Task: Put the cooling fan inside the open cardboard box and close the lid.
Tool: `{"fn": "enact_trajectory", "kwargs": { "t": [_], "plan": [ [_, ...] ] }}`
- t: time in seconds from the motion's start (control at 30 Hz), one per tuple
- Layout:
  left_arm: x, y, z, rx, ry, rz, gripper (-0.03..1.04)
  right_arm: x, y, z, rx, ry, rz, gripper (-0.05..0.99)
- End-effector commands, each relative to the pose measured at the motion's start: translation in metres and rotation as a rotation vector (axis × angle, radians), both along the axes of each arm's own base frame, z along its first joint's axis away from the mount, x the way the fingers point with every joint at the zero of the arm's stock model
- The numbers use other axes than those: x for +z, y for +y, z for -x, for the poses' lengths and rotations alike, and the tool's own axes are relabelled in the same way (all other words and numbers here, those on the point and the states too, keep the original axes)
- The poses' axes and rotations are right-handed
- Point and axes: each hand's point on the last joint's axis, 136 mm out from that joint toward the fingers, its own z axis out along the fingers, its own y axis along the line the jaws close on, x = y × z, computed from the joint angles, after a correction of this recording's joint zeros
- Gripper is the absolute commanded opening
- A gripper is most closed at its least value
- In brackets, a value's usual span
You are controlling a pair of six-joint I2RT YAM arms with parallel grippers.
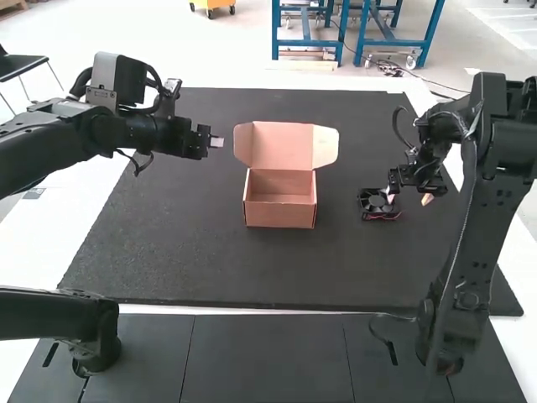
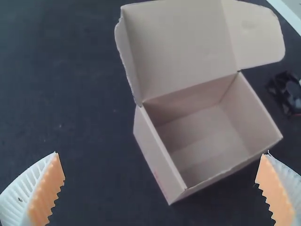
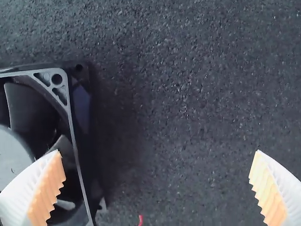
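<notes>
An open cardboard box (image 1: 280,198) stands mid-mat with its lid (image 1: 285,144) raised at the back; its inside (image 2: 207,141) holds nothing. The black cooling fan (image 1: 378,203) lies flat on the mat to the right of the box, and a corner of the fan (image 2: 287,90) shows past the box. My right gripper (image 1: 409,188) hangs open just right of the fan and low over the mat, one finger (image 3: 40,188) over the fan's frame (image 3: 56,122). My left gripper (image 1: 210,142) is open, raised to the left of the box lid, with nothing between its fingers (image 2: 42,188).
The black mat (image 1: 168,243) covers most of the table, with bare mat in front of the box and to its left. A red wire end (image 3: 140,219) of the fan shows on the mat.
</notes>
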Motion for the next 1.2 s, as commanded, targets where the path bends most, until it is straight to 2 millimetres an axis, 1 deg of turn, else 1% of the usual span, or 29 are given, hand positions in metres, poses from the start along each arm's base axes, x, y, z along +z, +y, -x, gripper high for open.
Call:
{"fn": "enact_trajectory", "kwargs": {
  "t": [0.0,0.1,0.3,0.43,0.5,0.63,0.77,0.9,0.97,1.0,1.03,1.1,1.17],
  "plan": [
    [0.027,-0.002,-0.002,-0.004,-0.060,0.031,0.96,-0.002,0.002,0.002,0.010,0.026,0.001,0.90],
    [0.029,-0.002,-0.002,-0.005,-0.063,0.031,0.96,-0.001,0.003,0.008,0.010,0.056,-0.005,0.90],
    [0.030,-0.002,-0.002,-0.007,-0.064,0.032,0.96,-0.009,0.002,0.015,0.011,0.085,0.001,0.89],
    [0.031,-0.002,-0.002,-0.005,-0.067,0.033,0.96,-0.014,0.003,0.014,0.011,0.093,-0.002,0.78],
    [0.033,-0.001,-0.003,-0.002,-0.070,0.034,0.96,-0.015,0.003,0.013,0.011,0.090,-0.005,0.70],
    [0.035,0.000,-0.003,0.000,-0.075,0.035,0.96,-0.018,0.004,0.011,0.012,0.089,-0.011,0.59],
    [0.034,0.000,-0.003,0.000,-0.072,0.034,0.96,-0.021,0.005,0.010,0.011,0.094,-0.019,0.41],
    [0.034,0.000,-0.003,0.000,-0.072,0.034,0.96,-0.022,0.018,0.006,0.033,0.086,-0.048,0.20],
    [0.034,0.000,-0.002,0.000,-0.067,0.033,0.96,-0.022,0.024,0.004,0.045,0.081,-0.062,0.13],
    [0.033,0.000,-0.002,0.000,-0.066,0.032,0.96,-0.022,0.026,0.003,0.049,0.077,-0.069,0.07],
    [0.033,0.000,-0.002,0.000,-0.065,0.032,0.96,-0.022,0.029,0.001,0.053,0.067,-0.073,-0.01],
    [0.029,-0.001,0.000,-0.004,-0.049,0.029,0.96,-0.023,0.030,-0.001,0.050,0.065,-0.071,-0.02],
    [0.021,-0.002,0.004,-0.011,-0.025,0.025,0.96,-0.023,0.031,-0.002,0.025,0.064,-0.074,-0.02]
  ]
}}
